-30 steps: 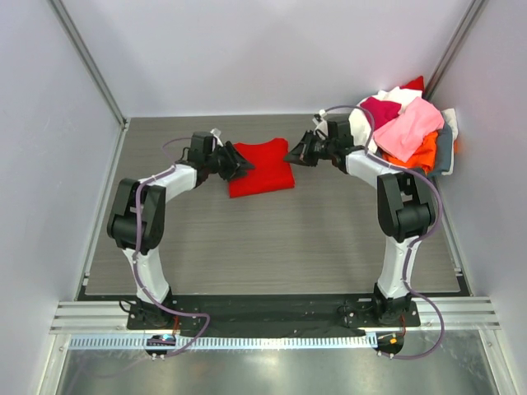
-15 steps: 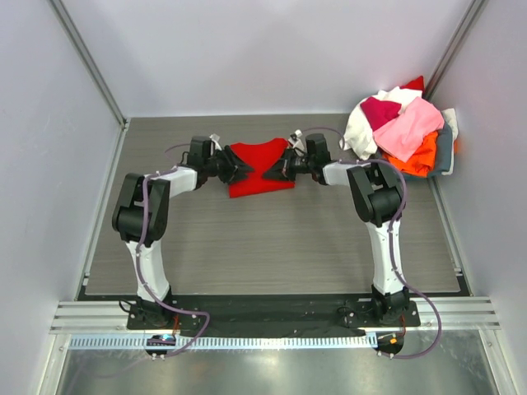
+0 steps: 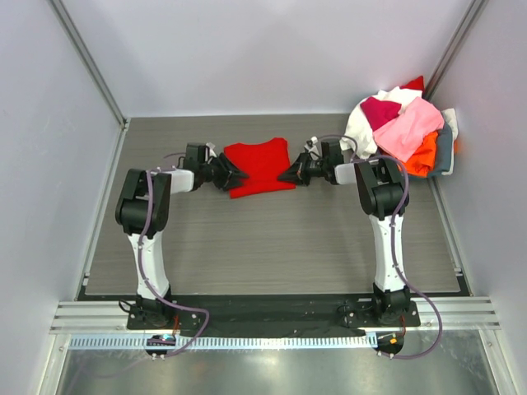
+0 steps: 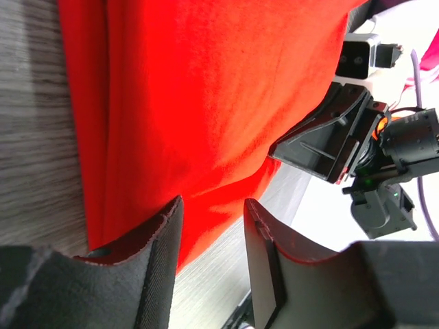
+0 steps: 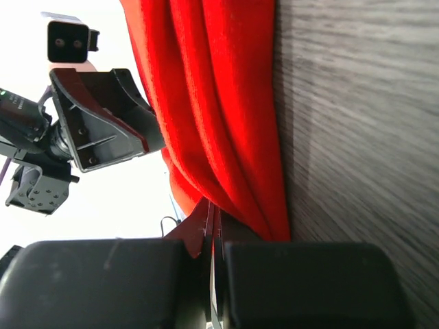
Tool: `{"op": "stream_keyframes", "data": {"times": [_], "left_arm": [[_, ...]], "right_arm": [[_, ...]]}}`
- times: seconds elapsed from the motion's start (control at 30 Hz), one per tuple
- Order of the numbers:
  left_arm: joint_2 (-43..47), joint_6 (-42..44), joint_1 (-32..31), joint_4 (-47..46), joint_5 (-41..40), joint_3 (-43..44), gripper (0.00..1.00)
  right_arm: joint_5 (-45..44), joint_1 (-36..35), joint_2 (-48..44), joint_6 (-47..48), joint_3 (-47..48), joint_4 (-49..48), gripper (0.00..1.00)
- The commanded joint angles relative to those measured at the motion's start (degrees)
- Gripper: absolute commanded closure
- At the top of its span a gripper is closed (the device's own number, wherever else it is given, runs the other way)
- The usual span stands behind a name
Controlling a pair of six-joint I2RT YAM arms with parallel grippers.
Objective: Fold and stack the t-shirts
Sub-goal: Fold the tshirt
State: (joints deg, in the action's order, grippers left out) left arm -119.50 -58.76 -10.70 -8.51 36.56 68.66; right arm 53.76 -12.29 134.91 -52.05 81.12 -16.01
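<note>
Your left arm [image 3: 142, 216] rises from the near edge of the surface [image 3: 272, 247], folds at the elbow and reaches low toward the far middle. The left pincer [image 3: 237, 174] points to the right, and its two fingers [image 4: 159, 260] stand apart with a clear gap. Your right arm [image 3: 384, 197] is posed the same way, mirrored. The right pincer [image 3: 286, 174] points to the left with its fingers [image 5: 309, 281] pressed fully together. Both pincers face each other without touching.

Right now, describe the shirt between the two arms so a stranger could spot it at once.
On the grey wood-grain table, look at the far middle. A bright red cloth t-shirt lies there, folded into a flat, rough square. It lies alone, unlike the pink, white and orange shirts heaped at the far right.
</note>
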Motion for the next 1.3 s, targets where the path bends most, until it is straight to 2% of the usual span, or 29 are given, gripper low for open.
{"op": "stream_keyframes", "data": {"times": [0.0,0.07,0.1,0.17,0.23,0.33,0.4,0.5,0.6,0.7,0.73,0.8,1.13,1.27], "left_arm": [[3.92,4.43,0.59,2.44,-2.01,-1.25,0.56],[6.91,5.93,0.59,5.95,-4.37,-0.99,0.55],[7.87,7.68,0.59,7.44,-5.26,-0.81,0.55],[10.51,9.10,0.59,12.36,-7.54,-0.64,0.54],[12.01,10.50,0.59,17.10,-11.84,-0.02,0.52],[13.77,11.04,0.59,19.93,-15.89,0.24,0.49],[13.16,10.86,0.59,20.90,-16.60,1.29,0.50],[10.88,10.42,0.59,21.61,-17.04,2.44,0.53],[8.95,10.33,0.68,22.49,-18.62,3.75,0.56],[7.97,10.25,0.59,23.63,-19.15,5.08,0.56],[8.58,10.16,0.68,23.72,-19.59,4.99,0.57],[9.98,10.42,0.59,23.98,-20.47,4.38,0.56],[20.97,14.73,0.59,32.06,-24.69,2.88,0.56],[24.22,14.82,0.59,33.56,-23.82,1.30,0.56]], "right_arm": [[-4.10,0.87,-2.01,4.59,-0.79,4.85,0.96],[-4.71,1.13,-5.17,5.73,-1.49,6.07,0.92],[-5.76,1.22,-6.58,6.17,-1.84,6.60,0.85],[-6.99,1.48,-10.61,8.09,-2.63,7.57,0.79],[-9.27,1.75,-13.00,9.85,-3.34,10.55,0.68],[-11.65,2.10,-17.57,12.85,-4.30,14.16,0.57],[-12.44,2.27,-20.29,13.55,-5.27,15.04,0.51],[-13.59,2.63,-23.19,15.04,-6.50,15.66,0.50],[-16.57,2.71,-25.04,17.33,-6.59,20.48,0.48],[-21.22,2.71,-25.05,21.89,-4.58,25.84,0.41],[-23.06,2.63,-24.27,23.56,-3.09,27.94,0.36],[-24.21,2.63,-22.95,24.36,-1.41,29.28,0.34],[-29.92,-0.09,-13.72,28.14,10.19,34.11,0.33],[-31.52,-1.77,-10.20,31.22,15.10,37.36,0.34]]}}
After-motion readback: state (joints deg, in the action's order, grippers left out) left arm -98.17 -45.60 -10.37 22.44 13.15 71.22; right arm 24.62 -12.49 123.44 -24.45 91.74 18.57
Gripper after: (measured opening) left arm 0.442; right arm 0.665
